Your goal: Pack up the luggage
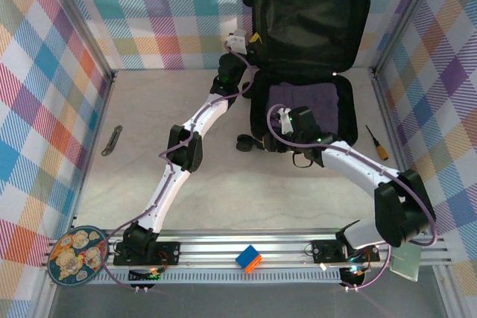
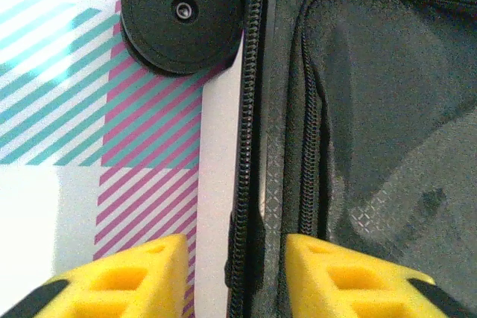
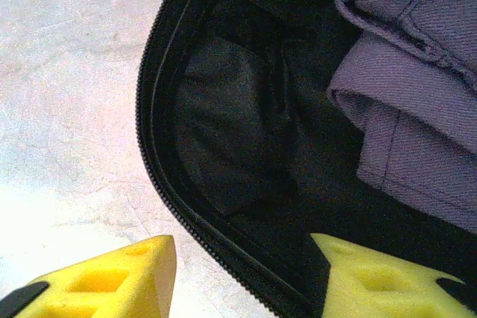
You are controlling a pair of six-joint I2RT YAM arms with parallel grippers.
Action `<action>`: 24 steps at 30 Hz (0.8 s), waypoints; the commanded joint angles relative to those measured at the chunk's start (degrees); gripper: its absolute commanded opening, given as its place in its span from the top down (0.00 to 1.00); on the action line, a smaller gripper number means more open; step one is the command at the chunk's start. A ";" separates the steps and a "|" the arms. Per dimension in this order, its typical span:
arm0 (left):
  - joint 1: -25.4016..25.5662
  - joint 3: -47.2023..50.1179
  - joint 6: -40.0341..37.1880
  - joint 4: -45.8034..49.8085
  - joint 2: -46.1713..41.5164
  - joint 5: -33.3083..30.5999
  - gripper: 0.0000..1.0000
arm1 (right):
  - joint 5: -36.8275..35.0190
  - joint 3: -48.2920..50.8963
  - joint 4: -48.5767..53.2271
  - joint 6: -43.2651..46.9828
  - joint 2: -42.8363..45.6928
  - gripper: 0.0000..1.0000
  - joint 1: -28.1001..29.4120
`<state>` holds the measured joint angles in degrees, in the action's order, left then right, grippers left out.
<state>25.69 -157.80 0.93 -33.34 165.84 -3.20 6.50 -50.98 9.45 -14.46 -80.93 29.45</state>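
While the luggage (image 1: 309, 27) lies open at one o'clock on the table, a purple garment (image 1: 302, 98) is already inside.
You have the left gripper (image 2: 235, 251) straddling its lid edge at ten o'clock and the right gripper (image 3: 242, 251) straddling the rim at seven. Both are part-open, gripping nothing. Closing and zipping look left.

- Left hand (image 2: 237, 284) at btm edge: two yellow fingertips (image 2: 127, 281), spread apart.
- Luggage (image 2: 373, 109) fills the rt half; its black zip seam (image 2: 242, 147) runs top to btm & passes into the gap betw. the fingertips.
- Can't tell if either fingertip touches the seam.
- Rt of seam: black lining (image 2: 402, 50) w/ an inner zip (image 2: 307, 154) curving round a corner.
- Black wheel (image 2: 181, 14) top left, right up against the seam.
- Narrow white shell strip (image 2: 215, 184) just left of seam.
- Further left: plaid backdrop (image 2: 59, 72), teal & pink stripes.
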 commanded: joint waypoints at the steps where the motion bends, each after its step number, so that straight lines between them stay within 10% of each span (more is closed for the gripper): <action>1: -0.81 -2.32 -1.30 -3.78 1.50 -1.22 0.73 | 6.82 4.12 7.62 -0.02 0.77 0.51 2.20; 12: -1.44 6.88 0.39 -7.76 -2.64 2.25 0.98 | 3.72 5.64 8.28 -0.45 1.66 0.52 2.64; 24: 0.26 27.62 0.02 -21.24 -17.16 6.07 1.00 | -2.81 5.52 7.00 -3.87 -2.39 0.57 2.56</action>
<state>25.12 -132.92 1.83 -47.09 154.74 0.16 3.86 -48.34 7.11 -15.03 -79.37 30.96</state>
